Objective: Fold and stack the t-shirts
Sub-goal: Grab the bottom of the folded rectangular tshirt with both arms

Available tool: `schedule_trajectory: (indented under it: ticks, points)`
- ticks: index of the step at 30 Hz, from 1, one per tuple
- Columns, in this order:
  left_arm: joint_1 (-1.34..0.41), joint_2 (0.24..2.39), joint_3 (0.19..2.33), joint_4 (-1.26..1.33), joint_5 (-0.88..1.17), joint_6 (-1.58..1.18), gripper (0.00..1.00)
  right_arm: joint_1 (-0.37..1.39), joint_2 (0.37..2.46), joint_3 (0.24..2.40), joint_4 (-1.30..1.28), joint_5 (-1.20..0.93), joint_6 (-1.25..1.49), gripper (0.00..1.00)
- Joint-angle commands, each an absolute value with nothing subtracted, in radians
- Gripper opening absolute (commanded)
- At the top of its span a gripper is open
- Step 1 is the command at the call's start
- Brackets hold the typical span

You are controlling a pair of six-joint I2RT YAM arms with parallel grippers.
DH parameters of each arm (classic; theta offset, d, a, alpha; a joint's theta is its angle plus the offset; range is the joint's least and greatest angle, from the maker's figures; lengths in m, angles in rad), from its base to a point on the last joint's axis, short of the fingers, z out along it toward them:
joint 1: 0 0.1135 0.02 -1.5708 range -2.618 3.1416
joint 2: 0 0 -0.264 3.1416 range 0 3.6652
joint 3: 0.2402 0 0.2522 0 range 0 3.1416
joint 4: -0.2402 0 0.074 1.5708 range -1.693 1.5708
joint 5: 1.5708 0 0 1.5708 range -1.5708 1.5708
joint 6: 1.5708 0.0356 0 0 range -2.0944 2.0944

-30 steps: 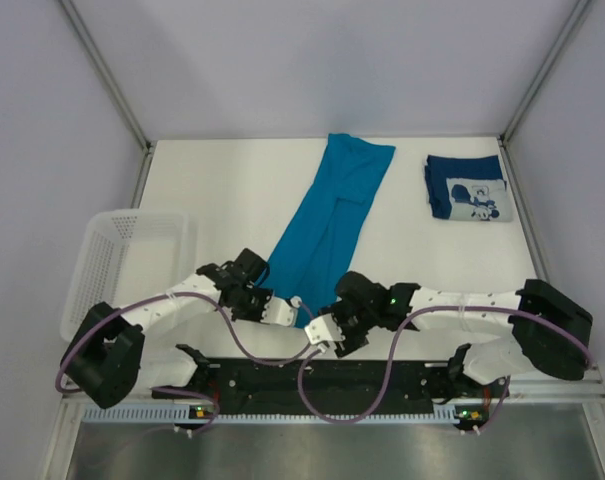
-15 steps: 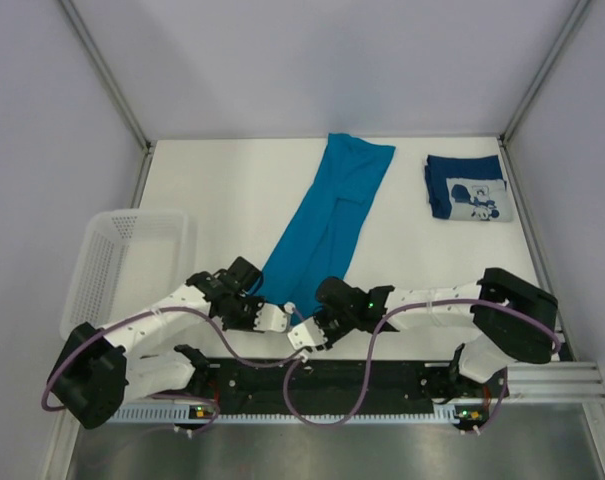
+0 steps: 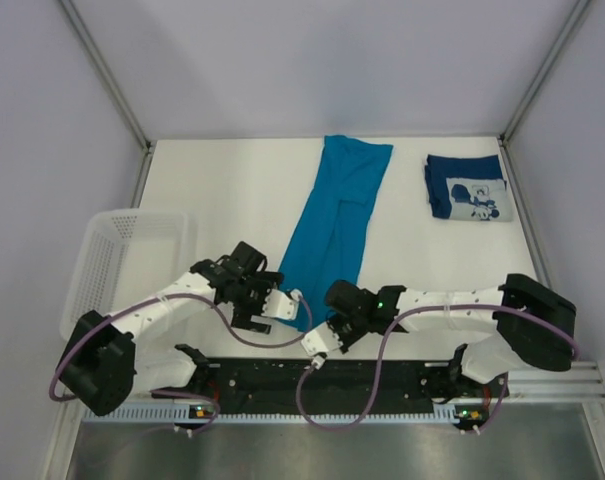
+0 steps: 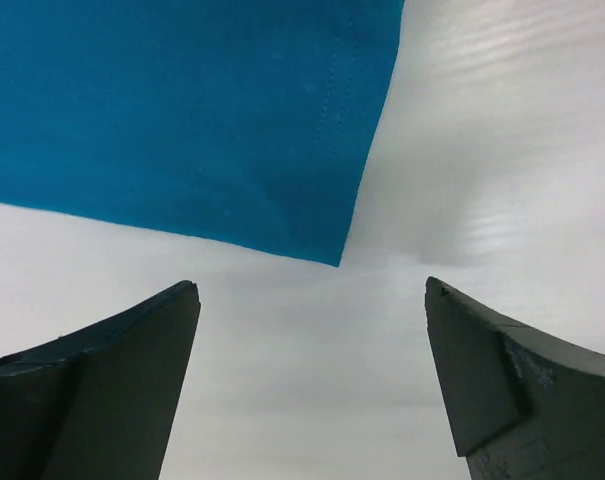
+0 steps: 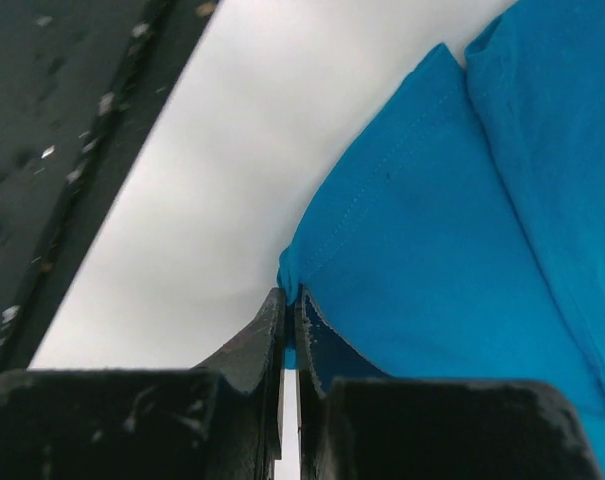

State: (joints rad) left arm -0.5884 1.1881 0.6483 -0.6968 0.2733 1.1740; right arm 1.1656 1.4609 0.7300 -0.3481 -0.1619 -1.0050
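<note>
The teal-blue t-shirt [image 3: 332, 225] lies as a long folded strip down the middle of the table. My right gripper [image 3: 319, 341] is at the shirt's near end, shut on its near corner; in the right wrist view the cloth [image 5: 462, 230] bunches between the closed right gripper [image 5: 292, 296]. My left gripper [image 3: 283, 306] is open just left of that end. In the left wrist view a hemmed corner of the shirt [image 4: 182, 100] lies flat ahead of the left gripper [image 4: 312, 287], untouched. The navy t-shirt [image 3: 467, 187] with its pale print sits folded at the back right.
A white mesh basket [image 3: 112, 260] stands at the table's left edge, beside the left arm. The black base rail [image 3: 322, 385] with purple cables runs along the near edge. Grey walls close in the table on three sides.
My left gripper has opened and let go of the teal shirt's near edge. My right gripper has closed on the shirt's near corner. The shirt's near end shifted slightly right.
</note>
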Motion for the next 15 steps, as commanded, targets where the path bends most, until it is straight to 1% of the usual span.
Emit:
schedule_trajectory:
  ticks: [1, 4, 8, 12, 15]
  points:
    - [-0.676, 1.212, 0.658, -0.681, 0.46, 1.189, 0.99, 1.18, 1.382, 0.673, -0.494, -0.169, -1.009, 0.0]
    - [-0.715, 1.194, 0.626, -0.614, 0.468, 1.17, 0.99, 1.183, 1.378, 0.666, -0.518, -0.173, -0.988, 0.0]
    - [-0.718, 1.216, 0.621, -0.522, 0.465, 1.183, 0.97, 1.186, 1.373, 0.657, -0.52, -0.186, -0.985, 0.0]
    - [-0.73, 1.296, 0.618, -0.479, 0.414, 1.198, 0.9, 1.186, 1.374, 0.657, -0.518, -0.164, -0.982, 0.0]
    - [-0.729, 1.356, 0.626, -0.492, 0.328, 1.215, 0.84, 1.186, 1.356, 0.649, -0.518, -0.158, -0.979, 0.0]
